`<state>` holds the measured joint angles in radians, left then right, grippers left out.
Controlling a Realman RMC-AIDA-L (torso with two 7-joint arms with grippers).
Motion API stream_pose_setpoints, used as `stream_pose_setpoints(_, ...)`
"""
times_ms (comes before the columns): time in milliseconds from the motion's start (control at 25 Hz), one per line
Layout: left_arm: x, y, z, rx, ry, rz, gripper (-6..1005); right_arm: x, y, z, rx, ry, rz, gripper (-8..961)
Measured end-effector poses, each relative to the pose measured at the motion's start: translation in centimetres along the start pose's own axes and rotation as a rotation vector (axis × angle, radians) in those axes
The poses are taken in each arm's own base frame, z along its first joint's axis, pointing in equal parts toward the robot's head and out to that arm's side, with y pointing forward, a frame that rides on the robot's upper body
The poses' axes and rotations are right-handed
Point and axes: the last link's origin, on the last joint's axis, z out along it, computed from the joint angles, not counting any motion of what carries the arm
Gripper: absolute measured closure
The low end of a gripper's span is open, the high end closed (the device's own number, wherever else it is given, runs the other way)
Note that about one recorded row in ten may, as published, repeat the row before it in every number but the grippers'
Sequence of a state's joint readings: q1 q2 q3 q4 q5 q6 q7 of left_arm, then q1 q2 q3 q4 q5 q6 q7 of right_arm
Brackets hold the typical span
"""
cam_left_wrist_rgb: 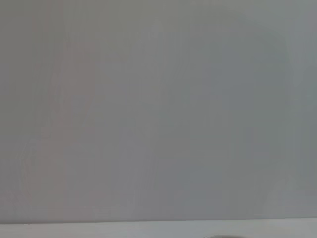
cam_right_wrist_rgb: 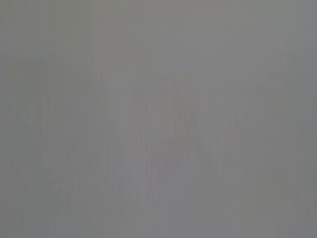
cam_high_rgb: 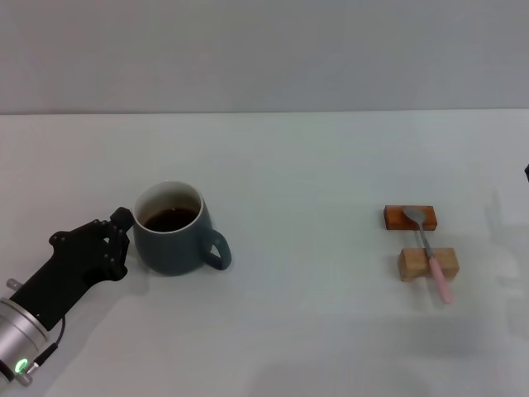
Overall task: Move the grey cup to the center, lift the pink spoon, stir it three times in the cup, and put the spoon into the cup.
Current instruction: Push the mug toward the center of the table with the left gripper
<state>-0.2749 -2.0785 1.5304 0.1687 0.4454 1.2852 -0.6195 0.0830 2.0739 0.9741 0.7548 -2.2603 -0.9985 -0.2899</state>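
The grey cup (cam_high_rgb: 173, 236) stands on the white table at the left, holding dark liquid, with its handle pointing right. My left gripper (cam_high_rgb: 121, 225) is right beside the cup's left wall, at about rim height; I cannot tell if it touches the cup. The pink spoon (cam_high_rgb: 436, 275) lies far to the right, its silver bowl resting on an orange-brown block (cam_high_rgb: 397, 218) and its handle lying across a pale wooden block (cam_high_rgb: 410, 265). My right gripper is out of view; only a dark sliver shows at the head view's right edge (cam_high_rgb: 526, 171). Both wrist views show only blank grey, but for a strip of white table at the bottom of the left one.
The white table (cam_high_rgb: 314, 289) stretches between the cup and the spoon's blocks. A grey wall rises behind the table's far edge.
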Motion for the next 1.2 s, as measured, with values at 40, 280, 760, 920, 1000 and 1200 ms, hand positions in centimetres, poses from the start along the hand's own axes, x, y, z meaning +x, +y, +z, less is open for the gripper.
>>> stream_pose_setpoints(40, 0.0, 0.0, 0.0, 0.000, 0.000, 0.000, 982, 0.0, 0.0, 0.0, 0.000, 0.000, 0.000, 322)
stream_pose_setpoints(280, -0.1, 0.3, 0.0, -0.013, -0.005, -0.008, 981, 0.0, 0.0, 0.0, 0.000, 0.001, -0.001, 322)
stream_pose_setpoints(760, 0.9, -2.1, 1.6, 0.096, -0.011, 0.005, 981, -0.1, 0.0, -0.9, -0.003, -0.002, 0.002, 322)
stream_pose_setpoints(920, 0.7, -1.9, 2.9, 0.087, -0.045, 0.017, 982, -0.1, 0.0, -1.1, -0.002, -0.004, 0.001, 321)
stream_pose_setpoints(1000, 0.7, -1.7, 3.1, 0.076, -0.050, 0.017, 982, -0.1, 0.0, -1.2, -0.002, -0.005, -0.009, 321)
stream_pose_setpoints(1200, 0.7, -1.4, 3.4, 0.055, -0.055, 0.007, 982, -0.4, 0.0, -1.3, 0.004, -0.011, -0.038, 321)
